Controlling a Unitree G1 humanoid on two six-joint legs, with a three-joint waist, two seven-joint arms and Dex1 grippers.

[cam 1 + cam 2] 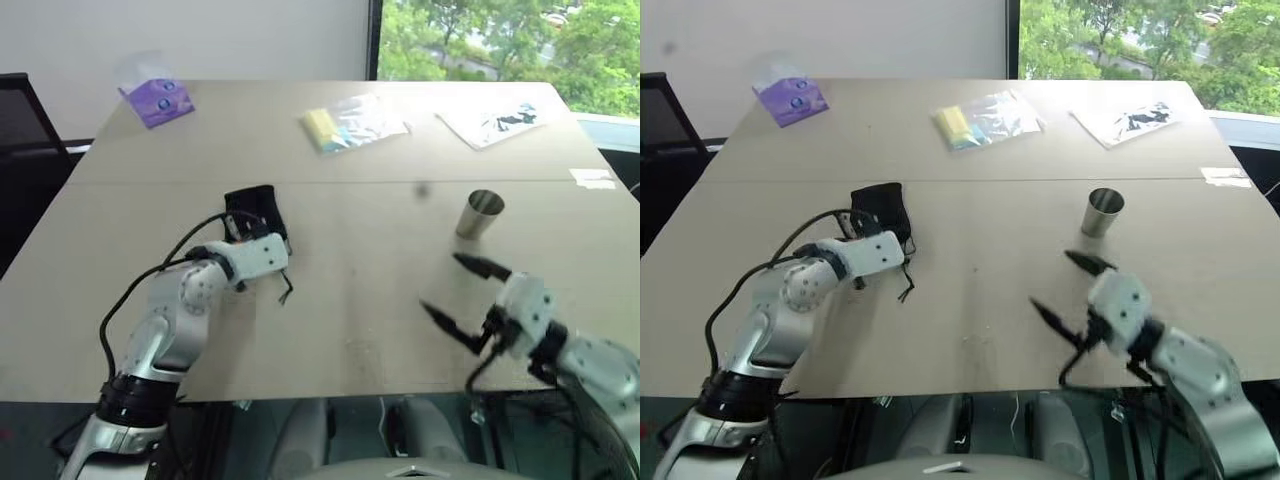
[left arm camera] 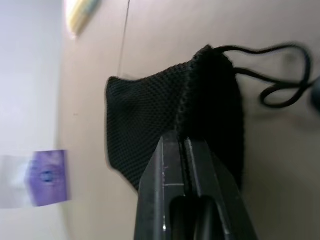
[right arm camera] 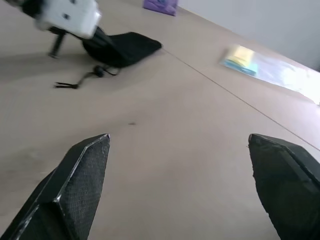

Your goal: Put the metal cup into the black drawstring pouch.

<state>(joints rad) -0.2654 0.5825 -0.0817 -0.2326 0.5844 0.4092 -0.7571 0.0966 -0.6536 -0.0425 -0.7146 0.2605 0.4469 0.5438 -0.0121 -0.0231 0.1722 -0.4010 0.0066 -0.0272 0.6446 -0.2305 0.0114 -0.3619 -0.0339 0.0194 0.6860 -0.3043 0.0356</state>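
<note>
Lying on the table [image 1: 330, 330] is one black pouch [image 2: 165, 115], its cord [image 2: 280, 75] trailing loose beside it, and the left gripper [image 2: 182, 150] is pinching the fabric at the mouth with its two fingers pressed together. One metal cup [image 1: 482, 214] is standing upright, well apart to the right. The right gripper [image 1: 462, 292] is hovering near the cup, fingers spread wide and grasping nothing. Three packets are lying along the far side: one purple [image 1: 156, 101], one yellow [image 1: 352, 124], one white [image 1: 492, 121].

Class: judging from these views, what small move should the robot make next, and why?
Probably advance the right end effector to the metal cup: its fingers stand open short of the upright cup, while the left end effector is already shut on the black drawstring pouch.
</note>
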